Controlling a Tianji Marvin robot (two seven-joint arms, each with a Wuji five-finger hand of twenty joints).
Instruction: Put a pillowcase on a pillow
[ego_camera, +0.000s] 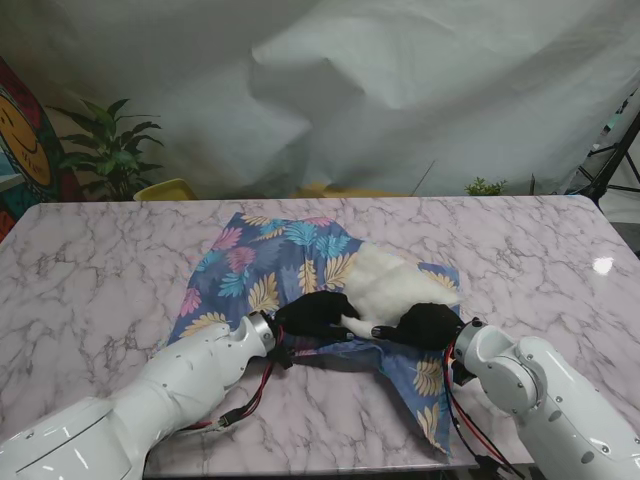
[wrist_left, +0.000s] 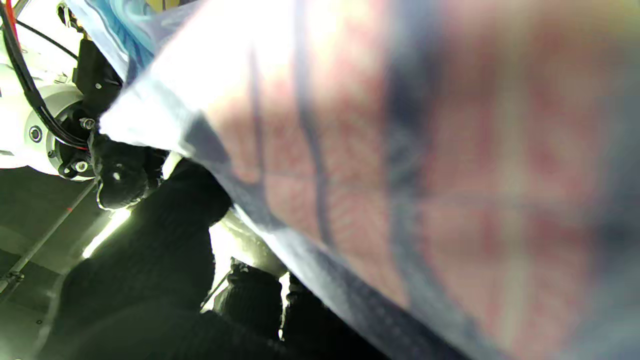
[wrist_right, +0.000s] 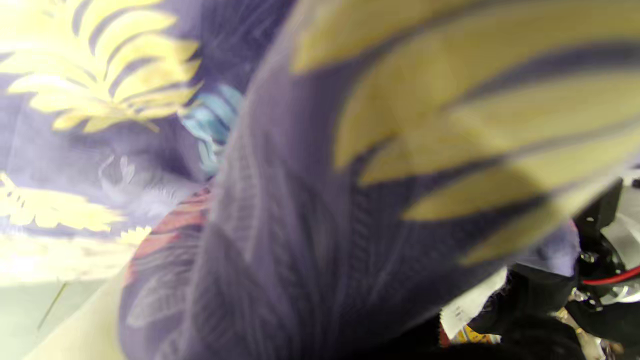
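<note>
A blue pillowcase (ego_camera: 270, 275) with big pink, yellow and teal leaves lay spread on the marble table (ego_camera: 100, 270). It sat near the middle of the table, a bit closer to me than the far edge. A white pillow (ego_camera: 385, 285) stuck out of the pillowcase on the right side. Most of the pillow showed, and its left part lay on or under the cloth; I could not tell which.

The left hand (ego_camera: 318, 312), in a black glove, was at the near edge of the pillow, right where the cloth opened. Its fingers were curled around the edge of the cloth and the pillow. It looked like it was gripping the pillowcase there.

The right hand (ego_camera: 428, 324), also in a black glove, was just beside it on the right, touching the pillow. A flap of the pillowcase hung down beside the right wrist toward me. In the right wrist view the cloth (wrist_right: 350, 175) filled almost the whole picture, very close and blurry. This hand was bunched up in the cloth, but I could not tell if it was really holding it.

In the left wrist view the cloth (wrist_left: 400, 175) was close and blurry too, with black fingers (wrist_left: 165, 235) beside it.

A green plant (ego_camera: 110, 150) stood behind the table on the left, in front of a white sheet (ego_camera: 400, 90).
</note>
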